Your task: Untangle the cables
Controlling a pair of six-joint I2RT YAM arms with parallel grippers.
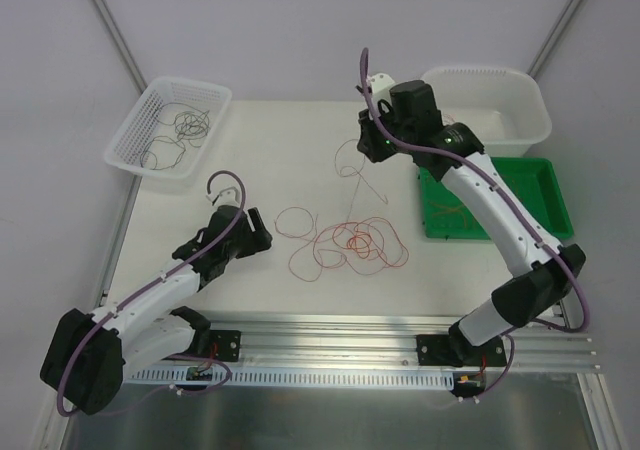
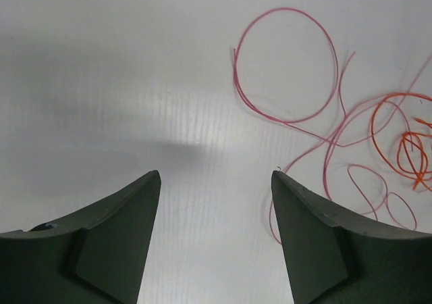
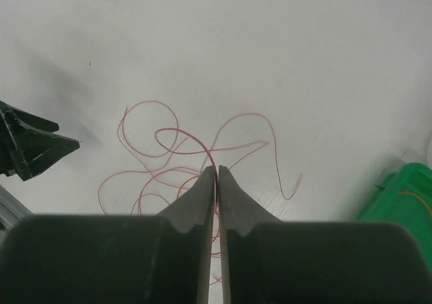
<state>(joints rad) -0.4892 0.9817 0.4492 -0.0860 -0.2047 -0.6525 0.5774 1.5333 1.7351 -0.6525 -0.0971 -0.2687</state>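
Red cable (image 3: 210, 157) is pinched in the nearly closed right pincer (image 3: 217, 170), trailing to the red-orange cables (image 1: 352, 245) heaped mid-frame on the worktop (image 1: 290, 140). Left pincer (image 2: 216, 177) wide open, empty, just left of heap. Dark cables (image 1: 185, 122) in basket (image 1: 125, 142), upper left.

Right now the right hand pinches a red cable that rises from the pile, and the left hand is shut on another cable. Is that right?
No. The left hand is open and holds nothing, as the left wrist view shows. The right hand does pinch a red cable that rises from the pile.
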